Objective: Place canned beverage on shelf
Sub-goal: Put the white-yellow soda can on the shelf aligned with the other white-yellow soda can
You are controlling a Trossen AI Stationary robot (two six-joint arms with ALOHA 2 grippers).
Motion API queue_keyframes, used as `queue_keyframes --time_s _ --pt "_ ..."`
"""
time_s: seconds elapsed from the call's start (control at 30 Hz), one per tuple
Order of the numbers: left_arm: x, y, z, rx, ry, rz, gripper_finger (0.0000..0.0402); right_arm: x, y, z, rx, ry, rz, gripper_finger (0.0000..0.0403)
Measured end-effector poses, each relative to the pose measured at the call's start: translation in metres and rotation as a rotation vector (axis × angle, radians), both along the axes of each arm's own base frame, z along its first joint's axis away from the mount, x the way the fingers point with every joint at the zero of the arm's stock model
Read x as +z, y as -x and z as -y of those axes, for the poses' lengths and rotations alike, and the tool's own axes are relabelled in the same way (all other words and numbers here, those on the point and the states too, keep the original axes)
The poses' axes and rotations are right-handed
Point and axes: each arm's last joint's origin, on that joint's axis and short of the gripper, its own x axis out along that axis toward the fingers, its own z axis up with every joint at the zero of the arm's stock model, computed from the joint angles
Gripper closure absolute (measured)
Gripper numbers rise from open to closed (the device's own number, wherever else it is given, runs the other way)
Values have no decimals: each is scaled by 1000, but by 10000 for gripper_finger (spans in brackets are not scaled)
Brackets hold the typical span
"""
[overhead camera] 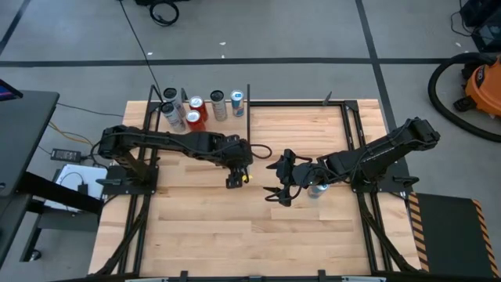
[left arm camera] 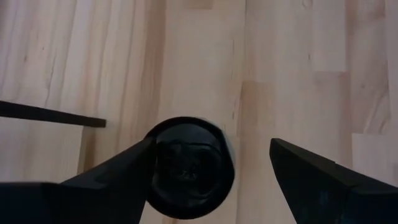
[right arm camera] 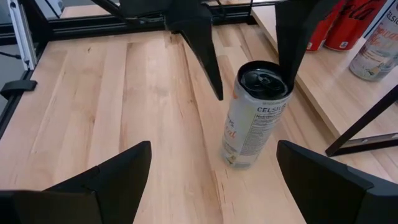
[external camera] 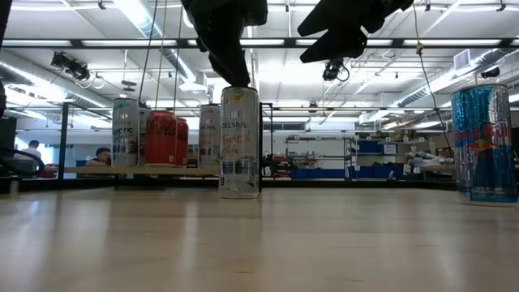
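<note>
Hovering my left gripper (right arm camera: pixel 249 46) above the upright Celsius can (right arm camera: pixel 254 115), fingers apart either side of its rim, I'm lined up to grab it; the shelf (overhead camera: pixel 205 117) (already stocked) waits behind, right gripper (overhead camera: pixel 283 188) open nearby.

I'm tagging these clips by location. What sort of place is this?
Probably a robotics lab or open workshop. The low view shows an exposed ceiling with strip lights, storage racks with blue bins and a person seated at a desk beyond the butcher-block table. A shop vacuum stands on the concrete floor.
</note>
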Motion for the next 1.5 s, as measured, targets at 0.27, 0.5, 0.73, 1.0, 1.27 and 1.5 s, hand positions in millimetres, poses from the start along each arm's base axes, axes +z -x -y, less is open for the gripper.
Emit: queue_keyframes --time_s 0.27,0.5,0.73,1.0,1.27,1.5 --pt "10 -1 0 4 -6 18 86 0 0 0 0 0 0 46" --pt "19 -1 -1 16 -8 27 86 0 0 0 0 1 -1 46" --pt "11 0 -10 50 -5 -34 86 0 0 0 0 1 -1 46" --pt "-1 -5 -19 79 44 -71 86 0 0 0 0 1 -1 46" --pt "-7 -8 -18 69 62 -94 86 0 0 0 0 1 -4 46" --pt "-15 -12 -18 62 59 -118 86 0 0 0 0 0 0 46"
